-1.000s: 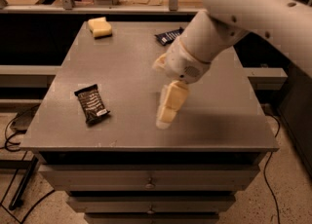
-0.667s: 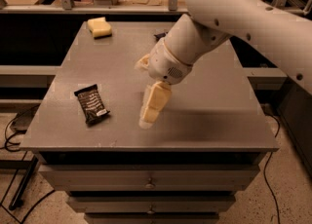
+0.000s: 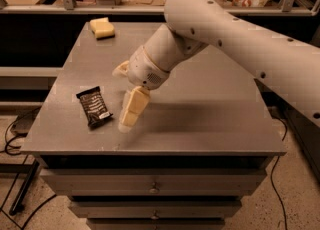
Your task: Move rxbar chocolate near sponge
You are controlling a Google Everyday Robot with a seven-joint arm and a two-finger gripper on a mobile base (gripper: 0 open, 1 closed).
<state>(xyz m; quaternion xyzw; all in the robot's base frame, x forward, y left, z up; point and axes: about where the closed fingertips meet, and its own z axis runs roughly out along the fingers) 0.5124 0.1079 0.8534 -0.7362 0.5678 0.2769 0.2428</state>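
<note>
Gripper (image 3: 126,123), spread or closed I cannot tell, angled down near grey table's (image 3: 215,124) front edge; rxbar chocolate (image 3: 93,106) flat just beside it, viewer's left, not touching; sponge (image 3: 102,27) well beyond it, far-left corner.

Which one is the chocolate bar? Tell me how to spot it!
Look at the big grey metal table with drawers. Near its front left corner lies a flat, dark brown-black snack bar wrapper with pale lettering, just left of the robot's cream-coloured gripper. Unlike the thick pale yellow foam sponge at the far left corner, it is dark and thin.
</note>
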